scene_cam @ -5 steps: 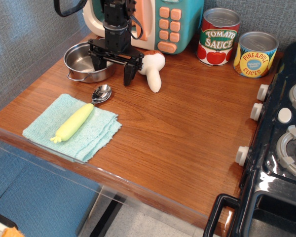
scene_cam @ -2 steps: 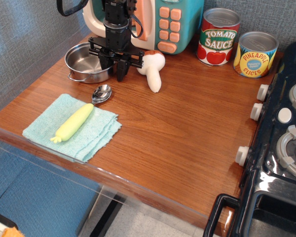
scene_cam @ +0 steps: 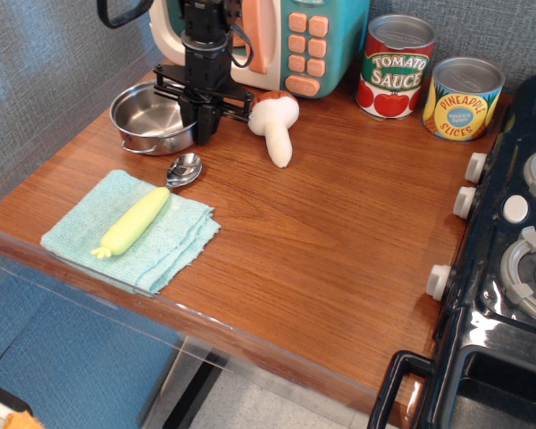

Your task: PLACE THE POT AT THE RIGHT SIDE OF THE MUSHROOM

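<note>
The shiny steel pot (scene_cam: 146,116) sits at the back left of the wooden counter, left of the mushroom (scene_cam: 276,126). The mushroom lies on its side, brownish cap toward the back, white stem toward the front. My gripper (scene_cam: 202,130) points down between the two, with its fingers closed together on the pot's right rim. The pot looks slightly tilted on that side. The mushroom is apart from the gripper, a short way to its right.
A metal spoon (scene_cam: 184,169) lies just in front of the pot. A yellow-green vegetable toy (scene_cam: 134,221) rests on a teal cloth (scene_cam: 161,246). A toy microwave (scene_cam: 295,36) stands behind. Tomato sauce can (scene_cam: 396,67), pineapple can (scene_cam: 463,98) and stove (scene_cam: 518,268) are to the right.
The gripper's fingers went from wide open to closed on the pot's right rim. The pot has shifted slightly left with it.
</note>
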`<state>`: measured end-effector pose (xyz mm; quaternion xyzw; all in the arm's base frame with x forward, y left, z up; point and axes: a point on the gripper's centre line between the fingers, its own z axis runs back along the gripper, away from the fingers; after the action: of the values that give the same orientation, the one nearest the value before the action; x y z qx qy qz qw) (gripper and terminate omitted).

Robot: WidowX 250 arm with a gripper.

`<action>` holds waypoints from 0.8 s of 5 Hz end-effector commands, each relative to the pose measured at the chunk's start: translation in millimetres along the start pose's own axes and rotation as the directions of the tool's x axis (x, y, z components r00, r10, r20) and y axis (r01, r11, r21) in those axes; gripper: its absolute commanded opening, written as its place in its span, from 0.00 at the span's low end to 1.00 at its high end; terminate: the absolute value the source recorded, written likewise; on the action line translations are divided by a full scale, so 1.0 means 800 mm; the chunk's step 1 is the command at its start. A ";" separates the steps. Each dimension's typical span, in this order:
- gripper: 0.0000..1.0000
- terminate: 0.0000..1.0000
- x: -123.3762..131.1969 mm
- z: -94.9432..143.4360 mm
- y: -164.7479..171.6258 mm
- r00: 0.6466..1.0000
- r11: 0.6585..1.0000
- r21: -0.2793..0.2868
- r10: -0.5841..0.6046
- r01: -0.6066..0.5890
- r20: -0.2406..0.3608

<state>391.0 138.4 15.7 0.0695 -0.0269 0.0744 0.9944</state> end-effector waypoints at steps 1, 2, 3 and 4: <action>0.00 0.00 -0.018 0.131 -0.016 0.961 0.992 0.052 -0.125 0.116 0.248; 0.00 0.00 -0.020 0.143 -0.075 0.928 0.966 0.033 -0.254 0.255 0.271; 0.00 0.00 -0.020 0.145 -0.139 0.872 0.917 0.027 -0.388 0.399 0.299; 0.00 0.00 -0.023 0.136 -0.205 0.831 0.872 0.041 -0.478 0.488 0.284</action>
<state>394.2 -45.6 78.3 0.0640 -0.1231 -0.1936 0.9712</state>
